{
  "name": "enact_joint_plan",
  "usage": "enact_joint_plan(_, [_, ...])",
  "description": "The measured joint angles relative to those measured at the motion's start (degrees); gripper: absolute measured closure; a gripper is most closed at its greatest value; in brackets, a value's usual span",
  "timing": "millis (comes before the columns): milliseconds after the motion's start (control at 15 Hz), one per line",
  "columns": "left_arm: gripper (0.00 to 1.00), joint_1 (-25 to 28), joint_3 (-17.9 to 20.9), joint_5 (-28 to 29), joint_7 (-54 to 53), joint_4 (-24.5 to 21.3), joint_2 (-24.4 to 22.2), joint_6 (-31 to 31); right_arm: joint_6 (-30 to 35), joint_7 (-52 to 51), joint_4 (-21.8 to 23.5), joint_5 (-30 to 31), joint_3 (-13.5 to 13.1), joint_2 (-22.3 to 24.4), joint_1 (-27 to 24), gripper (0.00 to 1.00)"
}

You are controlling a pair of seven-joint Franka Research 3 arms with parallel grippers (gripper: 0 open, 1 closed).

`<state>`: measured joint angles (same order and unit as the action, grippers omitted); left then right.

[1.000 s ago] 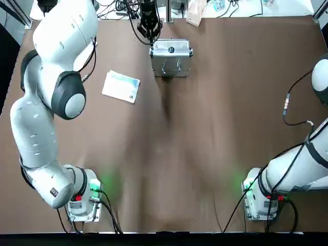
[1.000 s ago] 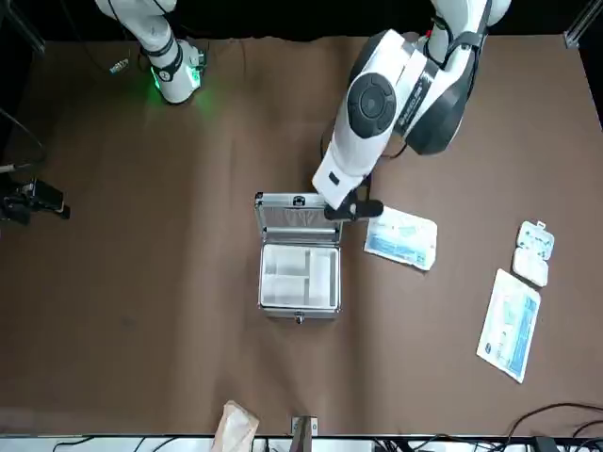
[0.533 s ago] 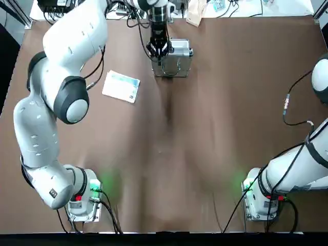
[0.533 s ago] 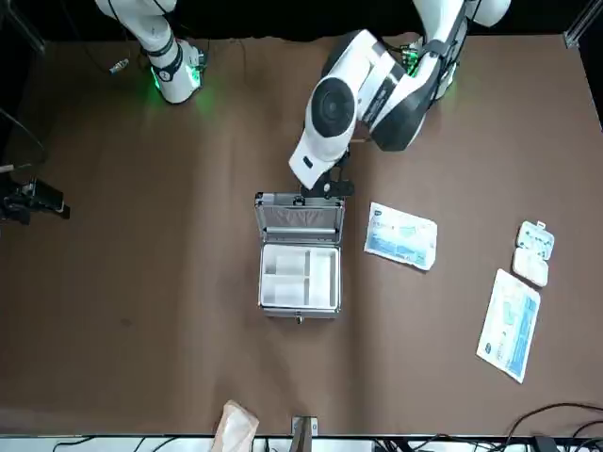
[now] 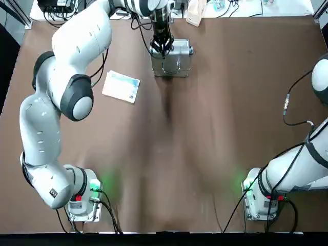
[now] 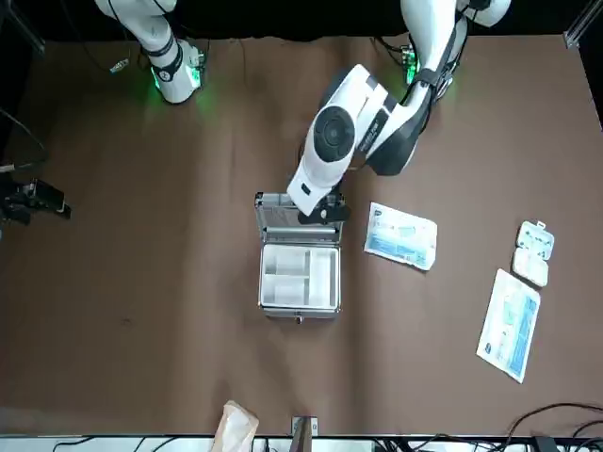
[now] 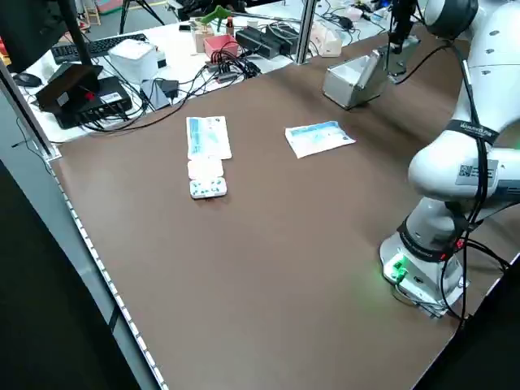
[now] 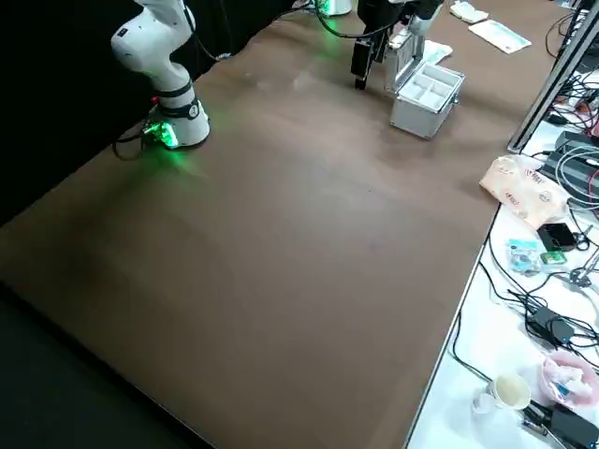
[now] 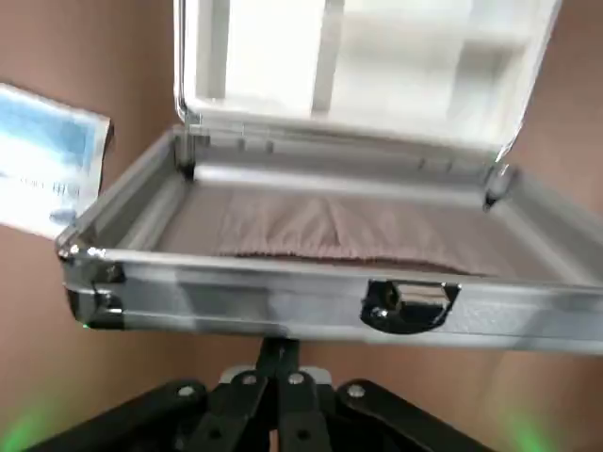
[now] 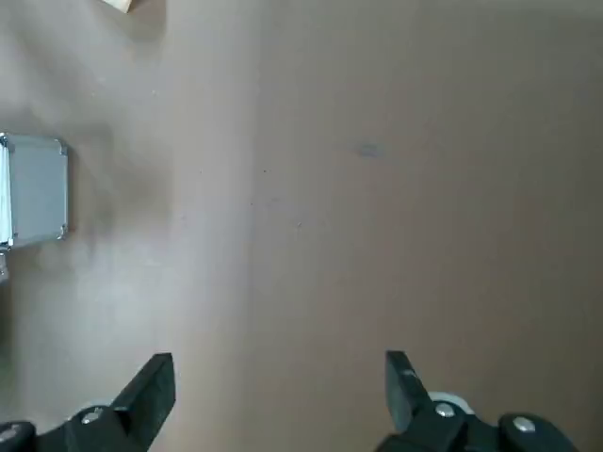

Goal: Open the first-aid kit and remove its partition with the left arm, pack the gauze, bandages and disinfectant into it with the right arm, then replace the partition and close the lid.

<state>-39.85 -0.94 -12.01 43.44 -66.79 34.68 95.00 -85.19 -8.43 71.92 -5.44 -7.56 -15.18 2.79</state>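
The first-aid kit (image 6: 300,282) stands open at the far middle of the table, its lid (image 6: 300,218) tilted back toward my side. The white partition (image 6: 298,275) lies inside the case. My left gripper (image 6: 323,213) is shut, right at the lid's latch edge (image 9: 405,303), holding nothing. My right gripper (image 10: 278,363) is open over bare table, far from the kit (image 10: 33,188). A blue-white pack (image 6: 400,235) lies beside the case. A second pack (image 6: 509,325) and a small white box (image 6: 532,252) lie farther off on my left. The disinfectant is out of view.
Cables, boxes and a tissue pack (image 6: 236,424) crowd the strip beyond the table's far edge (image 7: 244,41). The arm bases (image 5: 84,197) (image 5: 261,200) glow green at the near corners. Brown tabletop (image 5: 174,154) stretches between me and the kit.
My left arm has swung in from beside the kit, bringing its shut gripper against the lid's rim. The lid stays open and the right arm has not moved.
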Motion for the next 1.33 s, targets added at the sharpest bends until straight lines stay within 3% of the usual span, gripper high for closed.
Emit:
enact_joint_plan(600, [0.99,0.18,5.99,1.24,-0.05,0.44,0.00,13.89,0.00,0.00,0.00,0.00,0.01,0.00,0.05,0.01])
enact_joint_plan(1000, [0.99,0.27,6.22,2.80,-1.66,0.46,0.19,15.95,0.01,0.00,0.00,0.01,0.01,0.00,0.05,0.01])
enact_joint_plan(1133, [0.85,0.64,6.22,2.81,-3.36,0.55,-0.09,14.30,0.02,0.00,0.00,0.01,0.01,0.00,0.05,0.01])
enact_joint_plan(1333, [0.58,1.88,6.27,2.85,-6.58,0.81,-1.45,9.39,0.04,0.00,0.00,0.01,0.01,0.00,0.06,0.01])
